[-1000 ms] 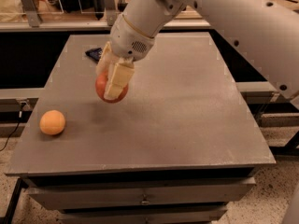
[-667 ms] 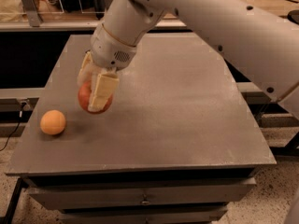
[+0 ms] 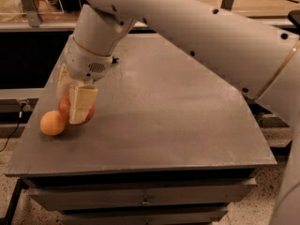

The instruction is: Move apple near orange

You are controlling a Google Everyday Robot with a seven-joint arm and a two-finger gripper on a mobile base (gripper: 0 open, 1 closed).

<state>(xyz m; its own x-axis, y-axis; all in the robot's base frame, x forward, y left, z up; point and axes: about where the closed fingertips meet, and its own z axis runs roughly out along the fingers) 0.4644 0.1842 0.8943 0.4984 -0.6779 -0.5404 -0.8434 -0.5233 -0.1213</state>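
In the camera view the gripper is clamped around the apple, holding it just right of the orange, low over the table; the two fruits look touching or nearly so. The risk, as I judge it: releasing here could nudge the orange, which sits close to the table's left edge, and send it rolling off. The only containers are closed drawers below the orange's level; their contents are hidden.
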